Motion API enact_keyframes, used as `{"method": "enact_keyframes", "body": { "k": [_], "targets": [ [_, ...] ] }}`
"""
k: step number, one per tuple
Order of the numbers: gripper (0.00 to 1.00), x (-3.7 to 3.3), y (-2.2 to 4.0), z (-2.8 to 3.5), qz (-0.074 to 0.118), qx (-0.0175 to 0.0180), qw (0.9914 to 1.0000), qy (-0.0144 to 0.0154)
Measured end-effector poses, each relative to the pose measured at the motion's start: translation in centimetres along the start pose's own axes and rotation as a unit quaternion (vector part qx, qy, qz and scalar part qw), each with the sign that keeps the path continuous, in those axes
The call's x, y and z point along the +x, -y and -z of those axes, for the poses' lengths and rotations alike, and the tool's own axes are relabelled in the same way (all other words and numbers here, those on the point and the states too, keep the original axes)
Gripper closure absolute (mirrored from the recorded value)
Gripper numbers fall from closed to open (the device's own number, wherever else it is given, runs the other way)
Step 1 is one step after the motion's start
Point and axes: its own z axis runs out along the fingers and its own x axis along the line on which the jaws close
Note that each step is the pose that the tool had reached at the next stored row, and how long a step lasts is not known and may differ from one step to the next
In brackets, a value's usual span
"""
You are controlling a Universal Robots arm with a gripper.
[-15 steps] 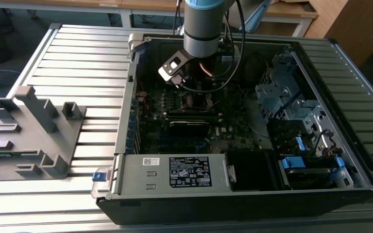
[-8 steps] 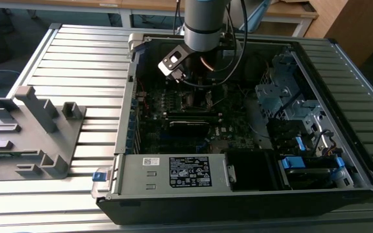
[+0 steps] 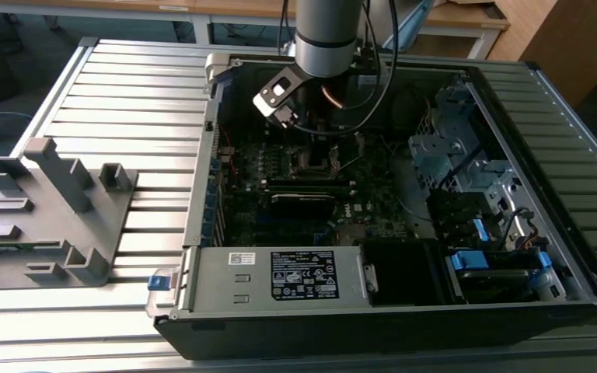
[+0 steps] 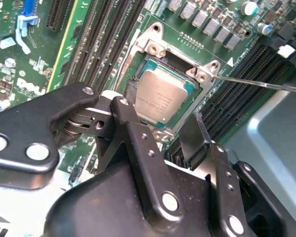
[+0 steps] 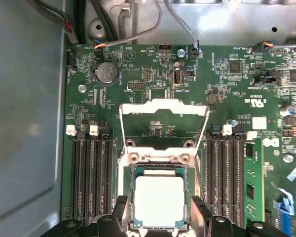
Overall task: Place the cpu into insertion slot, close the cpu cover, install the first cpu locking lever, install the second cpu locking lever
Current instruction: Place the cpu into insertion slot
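cpu [image 5: 159, 200] looks seated in insertion slot [image 5: 158, 170]; gripper [image 4: 164, 103] jaws wide, straddling it (contact unclear); cpu cover [image 5: 163, 104] flipped open for access.

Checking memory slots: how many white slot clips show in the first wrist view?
4 white clips: two on one side of the cpu cover, two on the other; others may be hidden.

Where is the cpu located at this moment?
In the first wrist view, the cpu lies in the insertion slot, flanked by memory slots, next to the opened cpu cover, with the open gripper straddling it.
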Motion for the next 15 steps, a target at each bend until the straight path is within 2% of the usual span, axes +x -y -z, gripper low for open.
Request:
{"method": "enact_keyframes", "body": {
  "k": [12,13,14,15],
  "targets": [
    [0.39,0.01,-0.01,0.29,0.000,0.0000,1.00000,0.0000],
    [0.40,0.00,-0.01,0.30,0.000,0.0000,1.00000,0.0000],
    [0.47,0.00,-0.01,0.31,0.000,0.0000,1.00000,0.0000],
    [0.47,0.00,-0.01,0.32,0.000,0.0000,1.00000,0.0000]
  ]
}}
